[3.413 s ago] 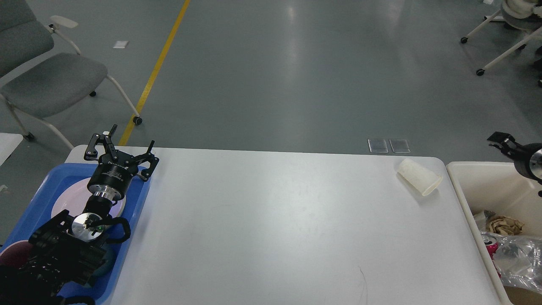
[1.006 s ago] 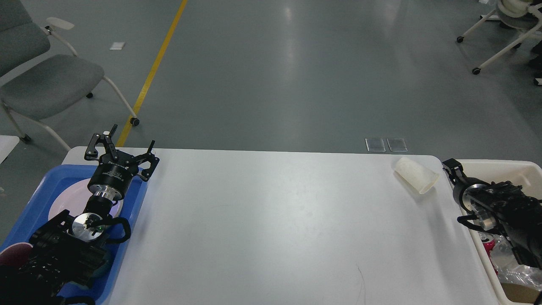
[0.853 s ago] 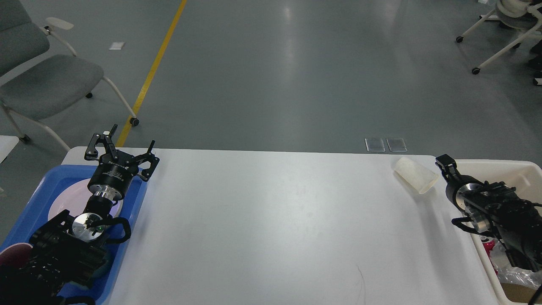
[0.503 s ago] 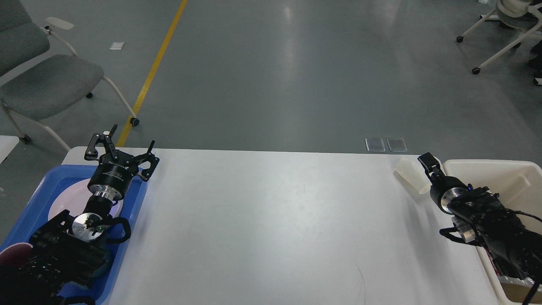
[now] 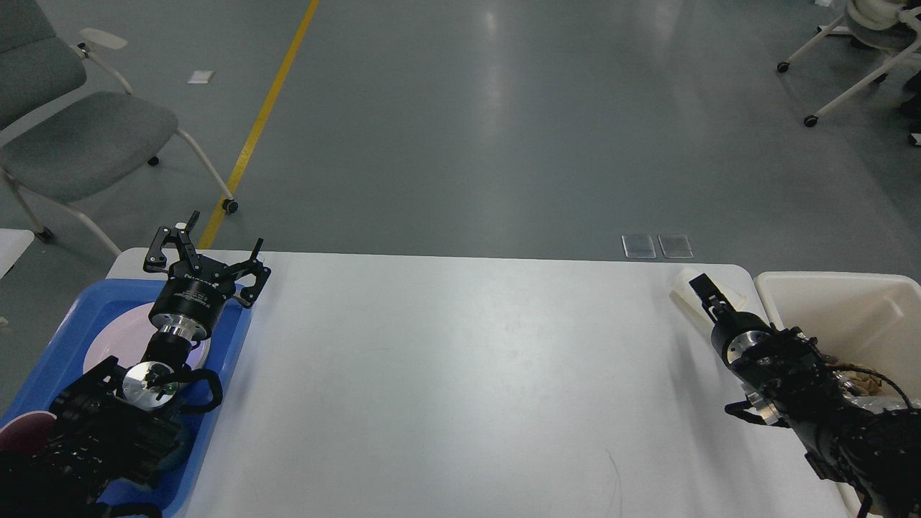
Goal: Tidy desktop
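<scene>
The right hand [image 5: 709, 296] sits over the tipped paper cup [image 5: 683, 297] on the white worktop [image 5: 460, 374], grip unclear; the left hand [image 5: 205, 248] hangs released above the blue tray [image 5: 50, 360].

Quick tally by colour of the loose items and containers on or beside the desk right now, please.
White: 2, the round white plate in the tray and the tipped-over white paper cup at the right tool.
Blue: 1, the blue plastic tray.
Cream: 1, the cream rectangular plastic bin.
Dark red: 1, a round dark red item at the tray's near corner.
Teal: 1, the dish in the tray.
Brown: 1, the paper in the bin.
Clear: 1, the plastic in the bin.
Total: at least 8.
</scene>
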You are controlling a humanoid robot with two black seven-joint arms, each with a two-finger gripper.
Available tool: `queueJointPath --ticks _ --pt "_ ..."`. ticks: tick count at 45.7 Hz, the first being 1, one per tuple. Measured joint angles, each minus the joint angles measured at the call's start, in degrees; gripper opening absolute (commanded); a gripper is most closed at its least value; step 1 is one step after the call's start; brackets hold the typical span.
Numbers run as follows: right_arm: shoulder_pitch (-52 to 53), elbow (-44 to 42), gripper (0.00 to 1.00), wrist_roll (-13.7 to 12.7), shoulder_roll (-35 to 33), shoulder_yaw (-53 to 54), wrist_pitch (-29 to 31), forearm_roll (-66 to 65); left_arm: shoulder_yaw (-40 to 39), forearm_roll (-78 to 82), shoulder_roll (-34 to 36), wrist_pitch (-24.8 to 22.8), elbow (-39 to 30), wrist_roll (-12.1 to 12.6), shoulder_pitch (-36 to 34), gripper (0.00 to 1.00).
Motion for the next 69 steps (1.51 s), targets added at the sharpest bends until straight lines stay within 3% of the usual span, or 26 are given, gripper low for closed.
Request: queueJointPath --ticks 8,22,40,50,62,69 --pt "-0.1 -0.2 0.79 0.0 0.8 -1.5 -2.9 0.0 0.0 0.0 0.0 0.0 0.0 0.0 0.0 0.96" --pt "-0.6 -0.3 0.59 -0.1 0.9 -4.2 -4.2 0.0 0.0 0.0 0.0 0.0 0.0 0.0 0.0 0.96" --pt "-0.9 -0.4 0.59 -0.1 1.2 -4.3 -4.2 0.0 0.0 0.0 0.0 0.0 0.0 0.0 0.0 0.96" --pt "-0.9 -1.8 0.69 -0.3 1.6 -4.3 -4.2 0.1 0.0 0.0 0.0 0.0 0.0 0.0 0.0 0.96" --pt "-1.8 -3.7 0.69 -0.4 3.2 -7.6 -5.9 0.9 0.0 0.0 0.0 0.0 0.0 0.0 0.0 0.96" --pt "-2.1 -3.8 0.63 -0.4 3.6 -7.8 -6.9 1.0 0.0 0.0 0.0 0.0 0.0 0.0 0.0 0.96"
